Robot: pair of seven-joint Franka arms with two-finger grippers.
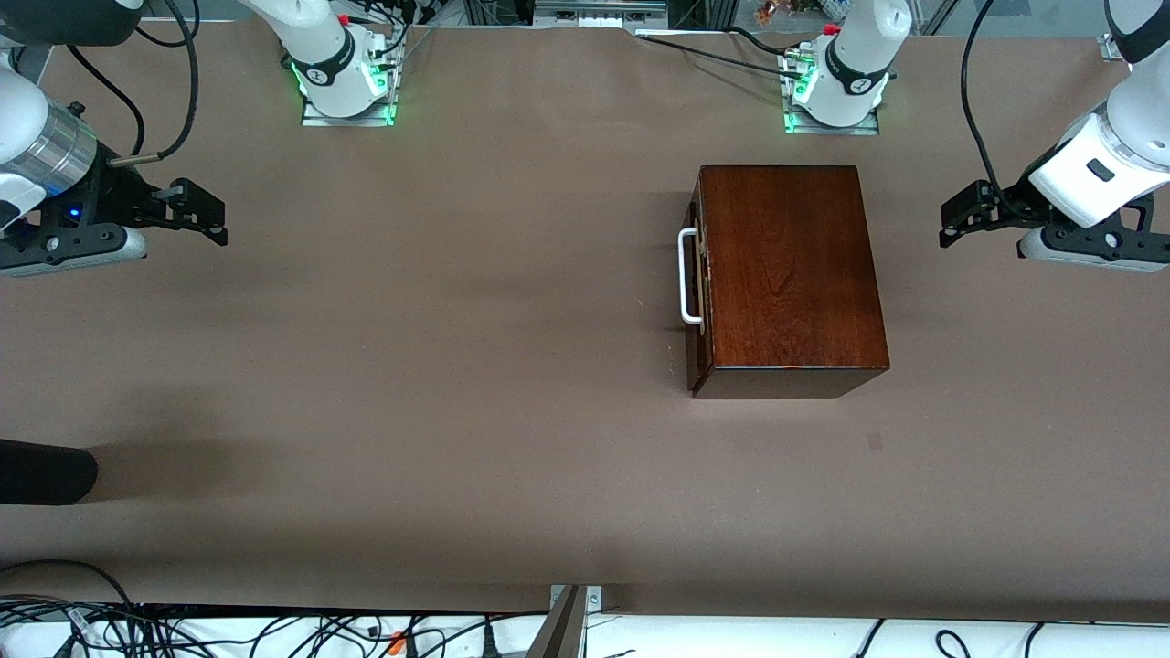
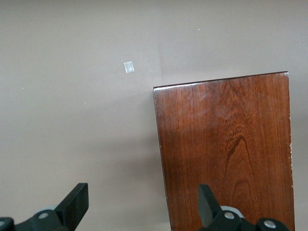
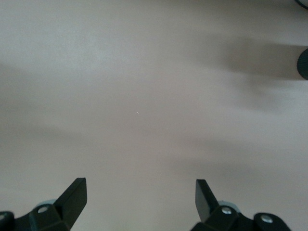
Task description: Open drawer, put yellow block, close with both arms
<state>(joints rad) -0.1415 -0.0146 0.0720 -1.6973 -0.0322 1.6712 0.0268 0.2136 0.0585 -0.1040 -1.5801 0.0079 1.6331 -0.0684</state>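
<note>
The dark reddish-brown wooden box (image 1: 791, 274) stands on the table toward the left arm's end. Its drawer (image 1: 698, 340) is shut, and its white bar handle (image 1: 687, 276) faces the right arm's end. The yellow block is not in view. My left gripper (image 1: 952, 224) hangs open and empty in the air beside the box, at the left arm's end. The left wrist view shows it (image 2: 143, 199) over the box's top (image 2: 226, 154) and its edge. My right gripper (image 1: 212, 217) is open and empty over bare table at the right arm's end, as the right wrist view (image 3: 140, 195) shows.
A black rounded object (image 1: 46, 471) pokes in over the table's edge at the right arm's end, nearer to the front camera; it also shows in the right wrist view (image 3: 303, 62). A small pale mark (image 1: 875, 441) lies on the table nearer to the camera than the box.
</note>
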